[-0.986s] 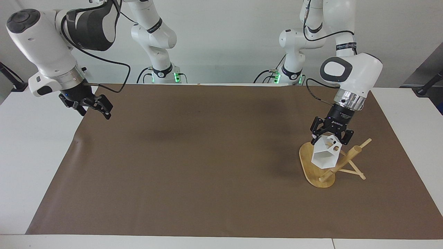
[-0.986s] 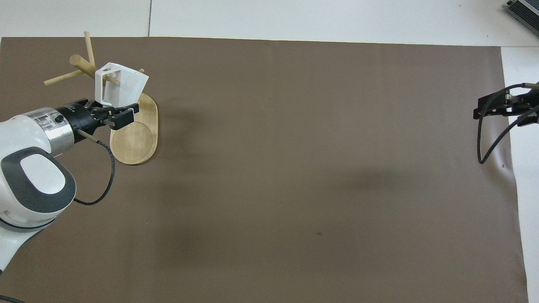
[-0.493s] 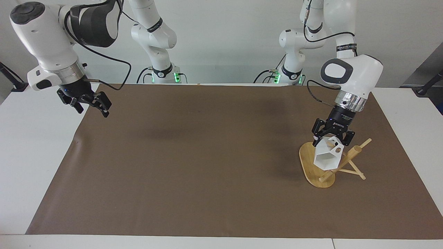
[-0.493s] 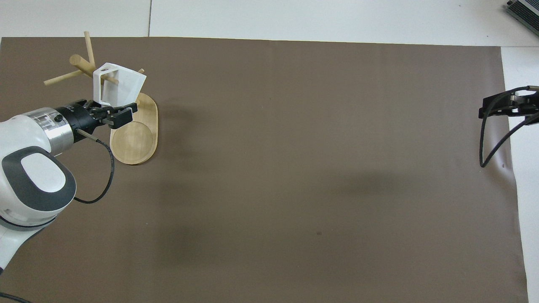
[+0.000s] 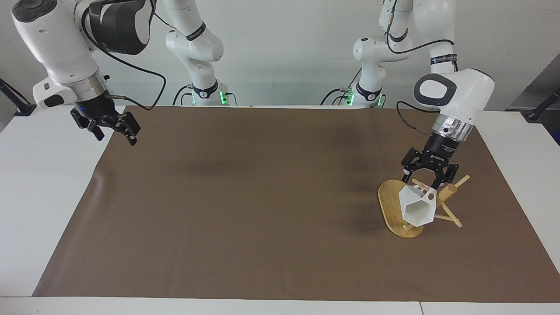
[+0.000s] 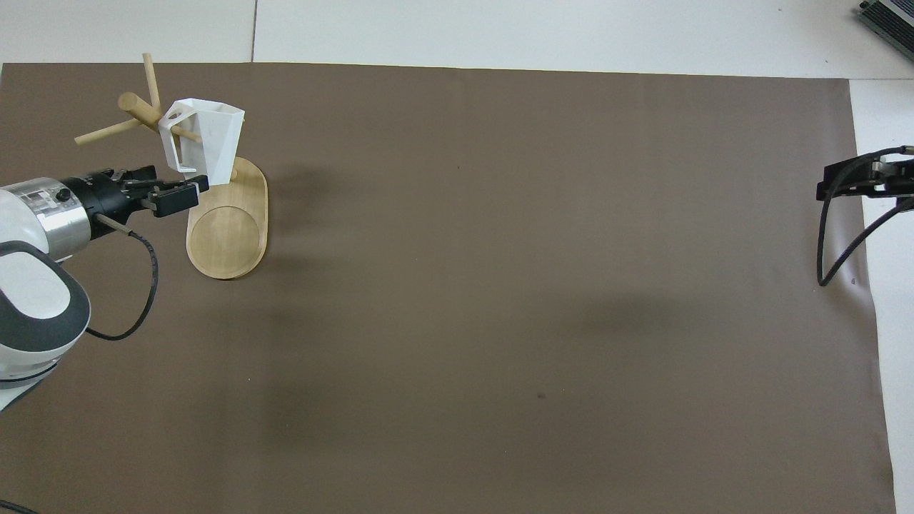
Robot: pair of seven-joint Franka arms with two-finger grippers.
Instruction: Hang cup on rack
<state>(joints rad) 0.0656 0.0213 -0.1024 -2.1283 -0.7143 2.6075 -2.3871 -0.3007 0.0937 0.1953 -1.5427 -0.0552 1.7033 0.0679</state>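
Released! Facing view: left gripper (image 5: 429, 176) has let go and shifted sideways, fingers spread just above the cup (image 5: 418, 206), which now swings from a peg of the rack (image 5: 393, 210) at the left arm's end of the table. Right gripper (image 5: 113, 130) waits, claw spread. Overhead view: cup (image 6: 203, 137) hangs by its handle hole. Looks light, rigid, chip-prone; best held by the blocky handle.

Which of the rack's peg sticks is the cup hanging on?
The cup hangs by its handle on the peg that points toward the rack's oval base; the other pegs carry nothing. The left pincer is just above it, open.
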